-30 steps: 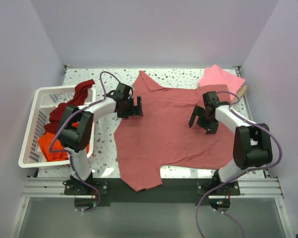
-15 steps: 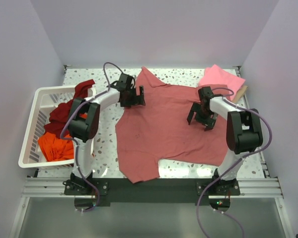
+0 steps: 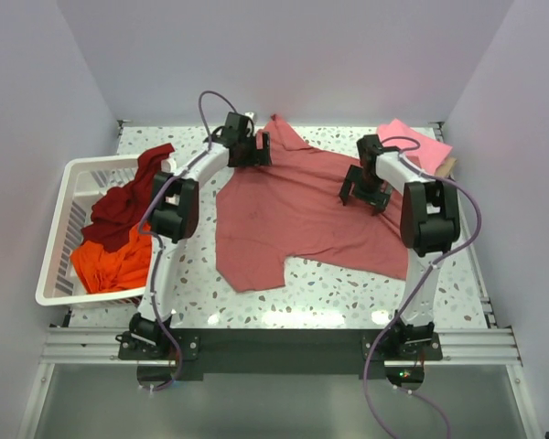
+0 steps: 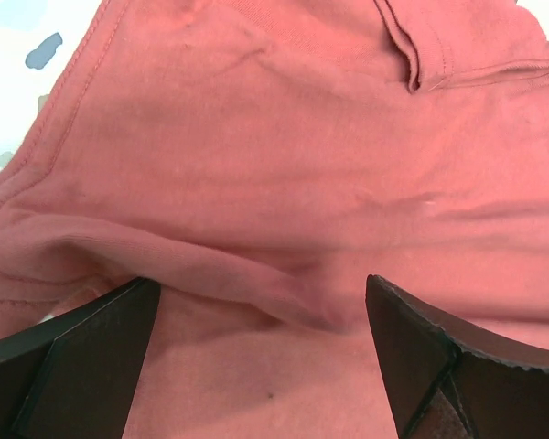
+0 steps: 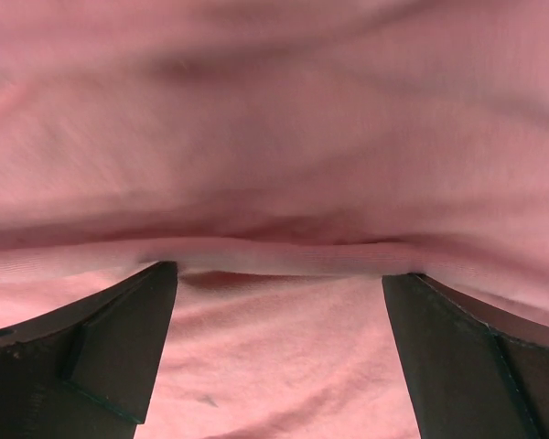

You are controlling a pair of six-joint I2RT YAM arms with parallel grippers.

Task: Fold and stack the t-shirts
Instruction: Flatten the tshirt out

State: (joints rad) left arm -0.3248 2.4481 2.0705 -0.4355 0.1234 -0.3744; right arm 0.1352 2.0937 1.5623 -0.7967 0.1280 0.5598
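Observation:
A dusty rose-red t-shirt (image 3: 297,215) lies spread across the middle of the table. My left gripper (image 3: 250,154) is open, its fingers pressed down on the shirt's far left part near a sleeve. In the left wrist view the left gripper (image 4: 261,302) has a ridge of rose-red cloth (image 4: 210,265) bunched just ahead of its fingers. My right gripper (image 3: 361,195) is open on the shirt's far right part. Through the right wrist camera, the right gripper (image 5: 279,279) straddles flat cloth with a fold (image 5: 274,256) ahead. A bright pink t-shirt (image 3: 412,144) lies folded at the far right corner.
A white slatted basket (image 3: 64,197) stands at the left edge and holds a dark maroon shirt (image 3: 128,197) and an orange shirt (image 3: 110,265). Speckled tabletop (image 3: 348,293) shows between the shirt's hem and the near edge.
Both arms have reached farther toward the back wall. The rose-red shirt slid with them, so its hem no longer hangs over the near edge. Both grippers stayed open.

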